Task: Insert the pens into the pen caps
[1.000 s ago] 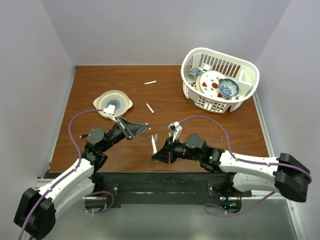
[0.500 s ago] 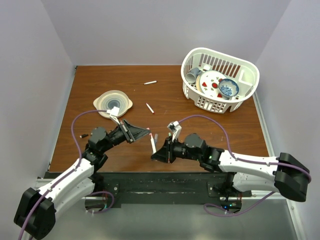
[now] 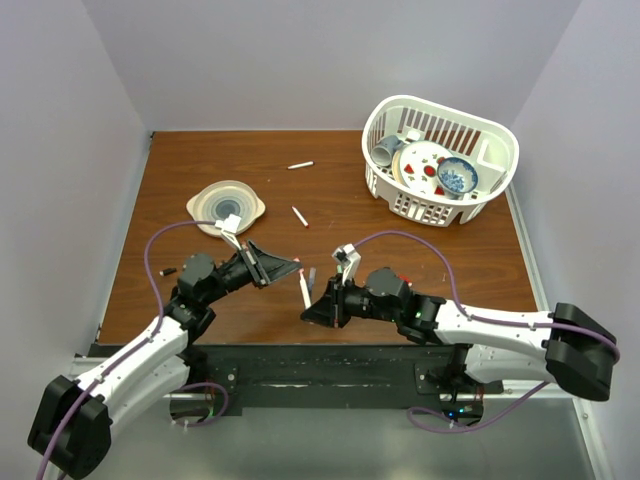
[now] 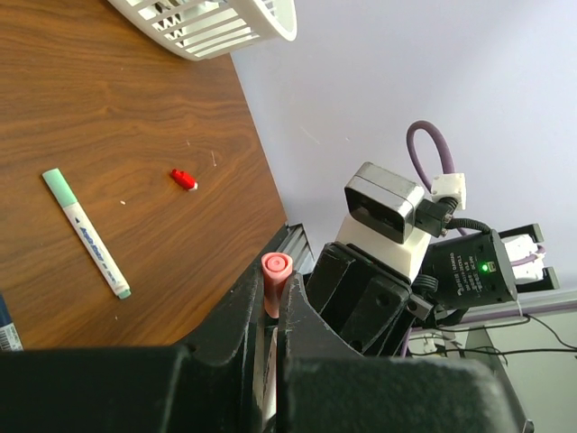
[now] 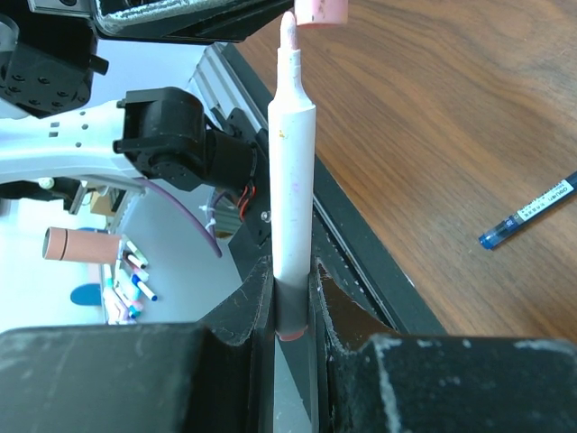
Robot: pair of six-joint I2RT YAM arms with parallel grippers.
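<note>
My left gripper (image 4: 275,289) (image 3: 292,266) is shut on a pink pen cap (image 4: 273,271), whose end sticks out past the fingertips. My right gripper (image 5: 293,302) (image 3: 316,310) is shut on the grey lower end of a white pen (image 5: 293,180) (image 3: 305,291) and holds it upright. The pen's pink tip sits just below the pink cap (image 5: 321,10), almost touching its open end. A green-capped pen (image 4: 86,232) and a small red cap (image 4: 184,179) lie on the table. A dark blue pen (image 5: 527,213) lies beside the right gripper.
A white basket (image 3: 392,186) with dishes stands at the back right, and a ceramic plate (image 3: 246,199) at the left. Two more pens (image 3: 300,165) (image 3: 299,216) lie mid-table. A small dark cap (image 3: 168,271) lies near the left arm. The table's front edge is just under both grippers.
My left gripper has brought the pink cap slightly closer to the pen's tip. The right gripper has held the pen almost still.
</note>
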